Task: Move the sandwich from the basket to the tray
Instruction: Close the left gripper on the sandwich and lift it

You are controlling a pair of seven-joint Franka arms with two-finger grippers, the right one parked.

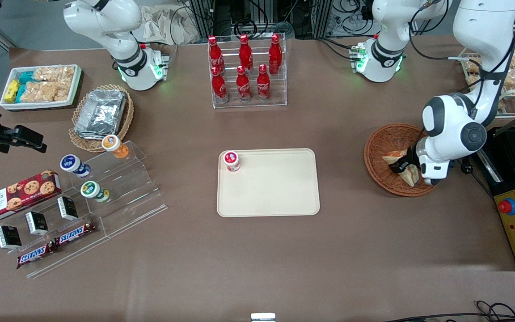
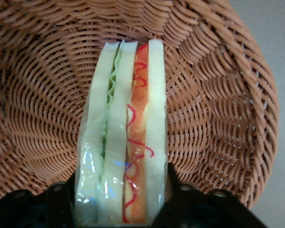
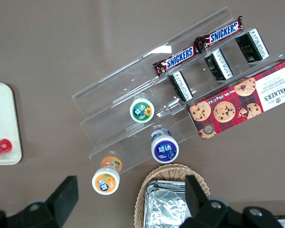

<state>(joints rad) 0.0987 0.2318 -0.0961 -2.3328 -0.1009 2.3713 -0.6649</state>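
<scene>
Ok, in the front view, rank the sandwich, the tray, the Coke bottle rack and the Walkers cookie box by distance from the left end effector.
1. Sandwich: between the end effector's fingers, in the basket.
2. Tray: table centre.
3. Coke bottle rack: farther from the camera than the tray.
4. Walkers cookie box: parked arm's end.

Left arm bent low, gripper (image 1: 404, 166) pointing down (fingers (image 2: 178, 204) clamped on the sandwich (image 2: 126, 142))

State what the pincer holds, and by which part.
The pincer, down in the basket, is shut on the sandwich, its fingers pressing the two outer bread faces at one end.
</scene>
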